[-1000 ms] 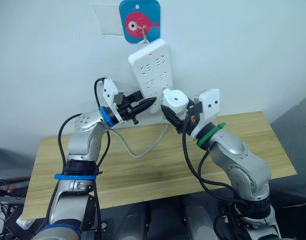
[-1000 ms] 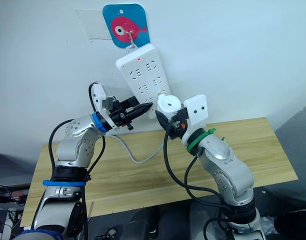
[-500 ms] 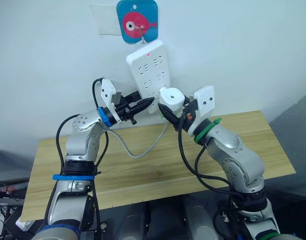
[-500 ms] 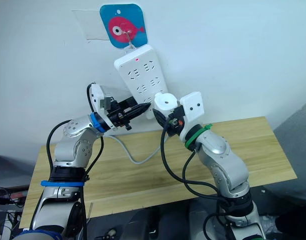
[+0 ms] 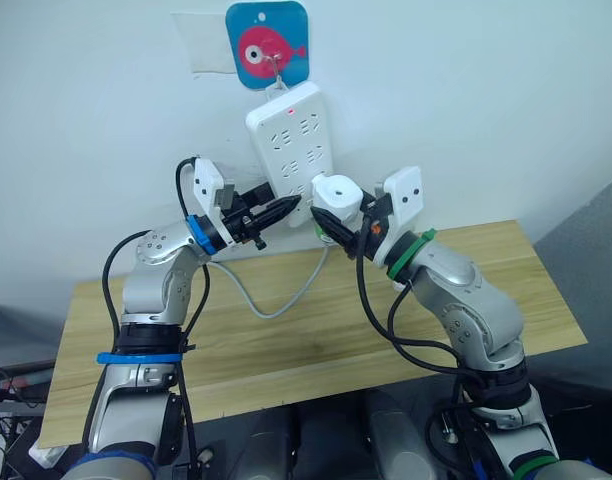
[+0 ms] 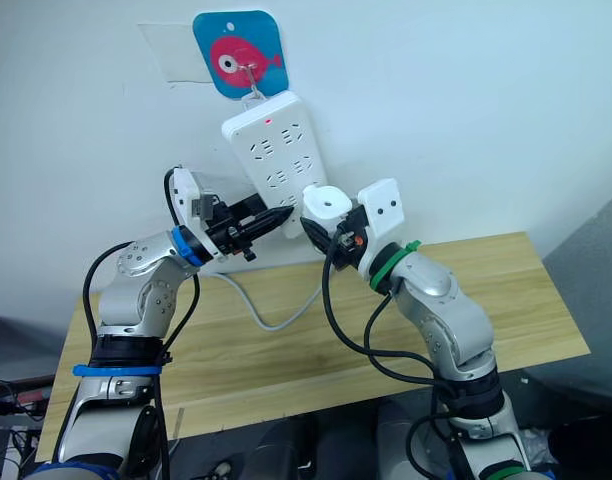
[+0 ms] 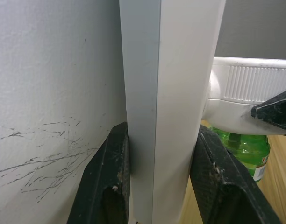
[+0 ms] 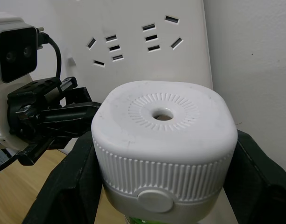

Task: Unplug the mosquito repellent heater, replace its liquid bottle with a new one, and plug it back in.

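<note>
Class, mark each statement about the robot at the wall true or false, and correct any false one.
1. The right pincer is closed on the mosquito repellent heater. True.
2. The left pincer grips the power strip by its edges. True.
3. The power strip lies flat on the wooden table. False: it hangs on the wall from a hook on the blue fish holder.
4. The bottle under the heater is red. False: it is green.
5. The strip's red indicator light is on. True.
</note>
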`<state>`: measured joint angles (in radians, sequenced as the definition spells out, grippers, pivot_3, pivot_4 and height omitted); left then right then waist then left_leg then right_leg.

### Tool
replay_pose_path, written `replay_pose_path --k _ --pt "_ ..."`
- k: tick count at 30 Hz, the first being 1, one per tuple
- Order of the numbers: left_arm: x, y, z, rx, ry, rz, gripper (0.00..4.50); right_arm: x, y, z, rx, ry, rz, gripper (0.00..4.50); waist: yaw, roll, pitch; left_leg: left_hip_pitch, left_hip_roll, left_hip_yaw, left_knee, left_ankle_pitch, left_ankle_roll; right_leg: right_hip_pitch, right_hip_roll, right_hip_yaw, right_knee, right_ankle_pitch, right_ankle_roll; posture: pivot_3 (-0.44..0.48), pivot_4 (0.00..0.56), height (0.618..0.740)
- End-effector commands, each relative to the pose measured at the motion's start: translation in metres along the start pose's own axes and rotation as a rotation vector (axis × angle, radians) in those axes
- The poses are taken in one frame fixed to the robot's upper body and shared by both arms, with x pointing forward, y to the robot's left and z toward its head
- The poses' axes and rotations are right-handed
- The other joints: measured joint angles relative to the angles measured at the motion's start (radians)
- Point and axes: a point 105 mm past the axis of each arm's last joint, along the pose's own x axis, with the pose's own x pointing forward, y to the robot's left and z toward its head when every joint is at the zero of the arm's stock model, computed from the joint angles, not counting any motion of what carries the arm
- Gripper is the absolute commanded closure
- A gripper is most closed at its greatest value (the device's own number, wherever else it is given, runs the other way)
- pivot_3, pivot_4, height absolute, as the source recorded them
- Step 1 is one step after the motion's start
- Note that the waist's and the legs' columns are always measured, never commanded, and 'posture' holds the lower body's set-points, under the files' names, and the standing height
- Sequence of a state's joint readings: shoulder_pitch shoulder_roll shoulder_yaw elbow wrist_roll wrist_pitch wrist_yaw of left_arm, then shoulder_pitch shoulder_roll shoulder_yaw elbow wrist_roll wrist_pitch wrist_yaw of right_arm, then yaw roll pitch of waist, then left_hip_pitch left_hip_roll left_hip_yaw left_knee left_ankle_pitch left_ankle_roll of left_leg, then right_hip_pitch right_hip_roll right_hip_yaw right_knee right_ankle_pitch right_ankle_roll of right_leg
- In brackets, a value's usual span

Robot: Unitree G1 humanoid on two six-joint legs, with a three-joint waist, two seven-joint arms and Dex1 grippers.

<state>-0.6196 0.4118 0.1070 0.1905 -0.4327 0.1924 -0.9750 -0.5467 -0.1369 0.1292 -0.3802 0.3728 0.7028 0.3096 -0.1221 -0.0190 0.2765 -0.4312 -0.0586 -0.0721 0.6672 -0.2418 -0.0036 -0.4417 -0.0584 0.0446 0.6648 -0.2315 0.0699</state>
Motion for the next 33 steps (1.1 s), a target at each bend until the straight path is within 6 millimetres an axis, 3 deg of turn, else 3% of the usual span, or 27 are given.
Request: replay_pose_path --k 1,13,16,18,23,33 --pt "0.019 -0.036 0.006 0.002 -0.04 -0.216 3.15 0.007 -0.011 0.024 -0.02 -0.088 -0.04 1.45 -0.001 0.0 0.0 0.0 0.0 0.0 0.0 0.0 0.0 0.0 0.0 0.0 0.0 0.0 0.0 -0.196 0.242 0.74" --pt "0.02 -0.035 0.006 0.011 -0.035 -0.208 3.15 0.011 -0.016 0.023 -0.054 -0.095 -0.06 1.45 -0.007 0.0 0.0 0.0 0.0 0.0 0.004 0.0 0.0 0.0 0.0 0.0 0.003 0.0 0.0 -0.193 0.243 0.74" --pt "0.018 -0.03 0.001 0.027 -0.017 -0.184 3.15 0.006 -0.016 0.022 -0.051 -0.104 -0.063 0.53 -0.003 0.0 -0.001 0.0 0.0 0.0 0.005 0.0 0.0 0.0 0.0 0.0 0.004 0.0 0.0 -0.191 0.247 0.74" --pt "0.015 -0.026 -0.001 0.031 -0.01 -0.171 3.15 -0.001 -0.015 0.023 -0.063 -0.109 -0.062 0.02 0.004 -0.001 -0.002 0.0 -0.001 -0.001 0.005 0.0 0.0 0.001 0.0 -0.001 0.002 0.0 0.0 -0.191 0.247 0.74" --pt "0.014 -0.024 -0.001 0.038 -0.007 -0.162 3.15 -0.021 -0.009 0.026 -0.08 -0.103 -0.049 0.02 0.009 -0.002 -0.002 -0.002 -0.002 0.0 0.001 -0.001 0.001 0.001 -0.002 -0.003 0.0 0.0 0.0 -0.199 0.249 0.74" --pt "0.015 -0.017 -0.002 0.048 0.0 -0.155 3.15 -0.079 0.01 0.021 -0.087 0.032 -0.004 0.02 0.013 -0.002 -0.002 -0.001 -0.001 0.0 0.003 -0.003 0.005 0.001 -0.003 -0.003 -0.001 0.0 0.0 -0.222 0.264 0.74"
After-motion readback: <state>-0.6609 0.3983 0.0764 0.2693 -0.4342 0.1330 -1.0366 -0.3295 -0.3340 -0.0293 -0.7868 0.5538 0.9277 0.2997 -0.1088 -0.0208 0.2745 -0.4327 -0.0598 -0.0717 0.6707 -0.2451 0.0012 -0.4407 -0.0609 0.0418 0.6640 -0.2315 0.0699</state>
